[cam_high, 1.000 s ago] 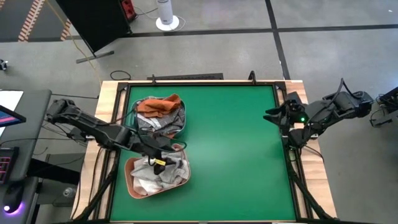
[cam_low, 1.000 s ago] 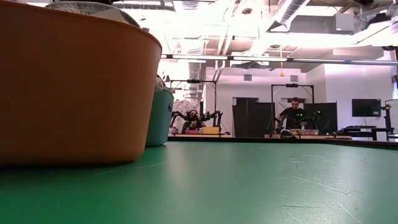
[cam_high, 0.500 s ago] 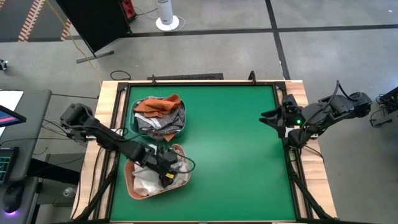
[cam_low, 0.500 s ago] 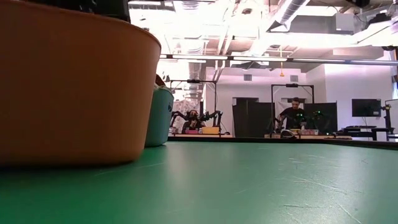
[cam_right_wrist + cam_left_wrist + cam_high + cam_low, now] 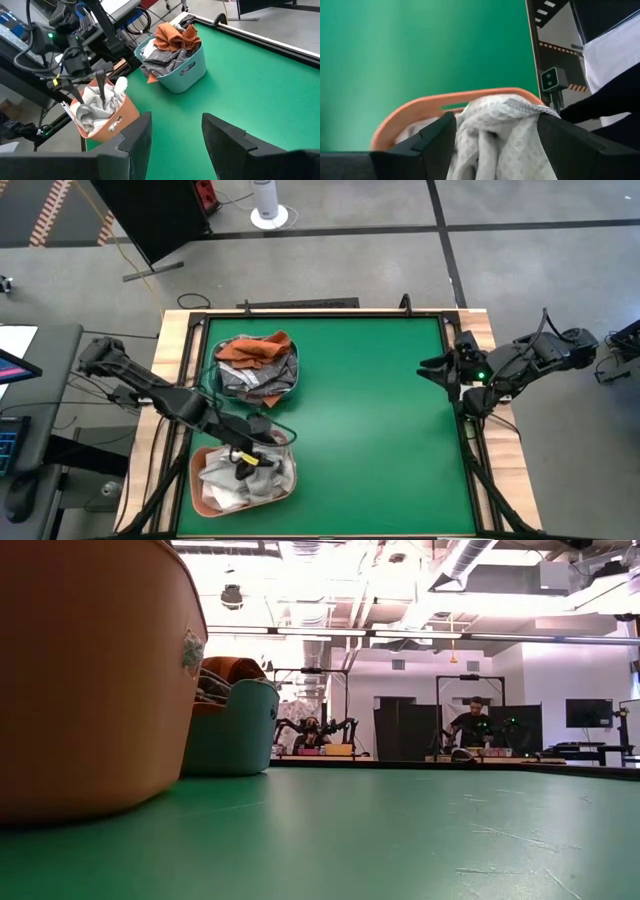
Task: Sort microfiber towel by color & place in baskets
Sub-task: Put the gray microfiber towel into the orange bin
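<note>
Crumpled pale towels (image 5: 232, 476) heap inside rounded salmon plastic basket (image 5: 200, 498).

The left arm is extended from its base at the table's 9 o'clock edge toward 7 o'clock, with the forearm angled diagonally across the near-left corner. The left gripper (image 5: 243, 465) is pointed downward; its fingers (image 5: 434, 137) are held apart, one to each side of pale cloth seen between them in the left wrist view. Nothing is gripped.

The right arm is folded at the table's 3 o'clock edge, elbow drawn outward beyond the frame. The right gripper (image 5: 432, 366) is held just inside that edge and aimed toward 9 o'clock. Its fingers (image 5: 135, 142) are parted, with nothing between them.
</note>
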Controlling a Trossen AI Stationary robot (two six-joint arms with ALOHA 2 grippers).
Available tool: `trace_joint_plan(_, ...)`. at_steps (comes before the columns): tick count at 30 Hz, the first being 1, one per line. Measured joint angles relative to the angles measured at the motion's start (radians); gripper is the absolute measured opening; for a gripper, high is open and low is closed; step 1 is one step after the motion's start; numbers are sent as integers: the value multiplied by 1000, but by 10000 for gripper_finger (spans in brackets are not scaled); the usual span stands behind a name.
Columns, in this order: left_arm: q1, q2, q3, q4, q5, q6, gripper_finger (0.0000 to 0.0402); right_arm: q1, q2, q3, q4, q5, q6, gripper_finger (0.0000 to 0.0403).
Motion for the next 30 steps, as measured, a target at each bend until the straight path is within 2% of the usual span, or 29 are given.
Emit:
trace_joint_plan(7, 0, -97, 0, -110, -9, -63, 265, 13, 0, 0, 13, -5, 0, 198)
trace_joint_plan(12, -23, -102, 0, -124, -8, -73, 265, 28, 1, 0, 12, -5, 0, 198)
trace_joint_plan(19, -101, -4, -30, -135, -4, -79, 265, 27, 1, 1, 10, -5, 12, 198)
trace_joint_plan(22, -128, 66, -58, -158, -41, -120, 264, 27, 1, 1, 10, -5, 15, 198)
trace_joint_plan(26, -126, 157, -58, -234, -61, -147, 253, 27, 0, 1, 6, -5, 15, 198)
trace_joint_plan(30, -111, 161, -40, -232, -31, -133, 239, 27, -1, 1, 5, -5, 16, 198)
